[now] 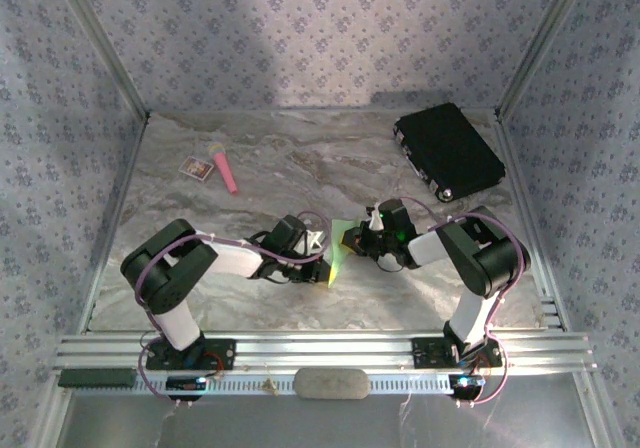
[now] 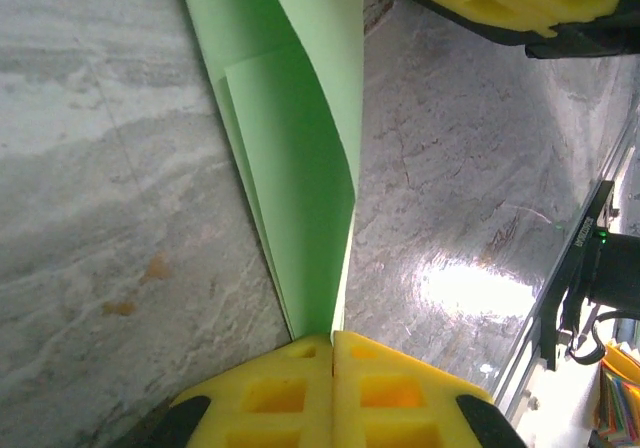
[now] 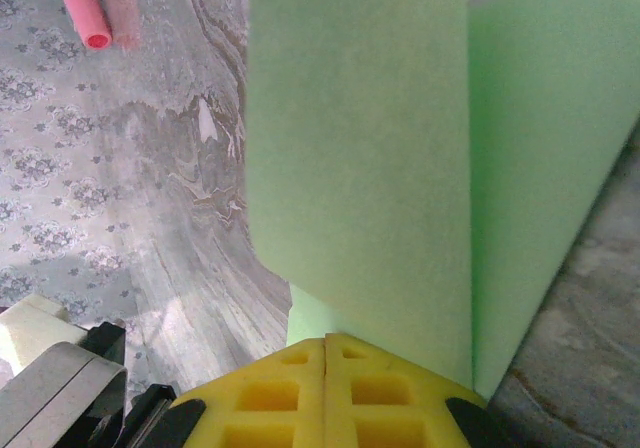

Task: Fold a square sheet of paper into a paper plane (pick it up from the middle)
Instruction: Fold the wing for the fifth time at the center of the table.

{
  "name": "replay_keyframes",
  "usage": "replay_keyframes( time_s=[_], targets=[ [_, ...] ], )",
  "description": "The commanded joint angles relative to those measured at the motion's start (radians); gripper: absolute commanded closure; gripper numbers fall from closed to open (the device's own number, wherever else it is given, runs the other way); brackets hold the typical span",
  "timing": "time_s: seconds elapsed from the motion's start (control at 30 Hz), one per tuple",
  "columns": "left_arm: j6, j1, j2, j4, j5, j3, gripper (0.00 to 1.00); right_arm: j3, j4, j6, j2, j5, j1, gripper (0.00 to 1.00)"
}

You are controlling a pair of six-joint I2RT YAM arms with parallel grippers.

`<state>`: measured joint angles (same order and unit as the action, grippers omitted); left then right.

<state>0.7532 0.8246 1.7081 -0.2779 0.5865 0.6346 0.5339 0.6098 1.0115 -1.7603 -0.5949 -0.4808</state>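
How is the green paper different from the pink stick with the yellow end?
The thin lime-green sheet of paper is folded over; the pink stick with a yellow tip is round and straight. The paper is pinched by the left claw and the right claw; the stick lies untouched on the marble table. Both are brightly coloured.

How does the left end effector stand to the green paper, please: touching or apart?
Touching: the left wrist view shows the left end effector shut on the green paper.
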Motion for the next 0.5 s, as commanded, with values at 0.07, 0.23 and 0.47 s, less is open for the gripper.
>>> replay_keyframes(
  time_s=[0.07, 0.23, 0.47],
  targets=[
    [-0.025, 0.021, -0.083, 0.15, 0.01, -0.032, 0.83, -0.013, -0.115, -0.022, -0.024, 0.089, -0.008, 0.99],
    [-0.023, 0.019, -0.213, 0.214, -0.107, 0.001, 0.77, -0.011, -0.121, -0.024, -0.021, 0.093, -0.008, 0.99],
    [-0.024, 0.005, -0.159, 0.194, -0.07, 0.112, 0.88, -0.009, -0.121, -0.024, -0.022, 0.092, -0.007, 0.99]
  ],
)
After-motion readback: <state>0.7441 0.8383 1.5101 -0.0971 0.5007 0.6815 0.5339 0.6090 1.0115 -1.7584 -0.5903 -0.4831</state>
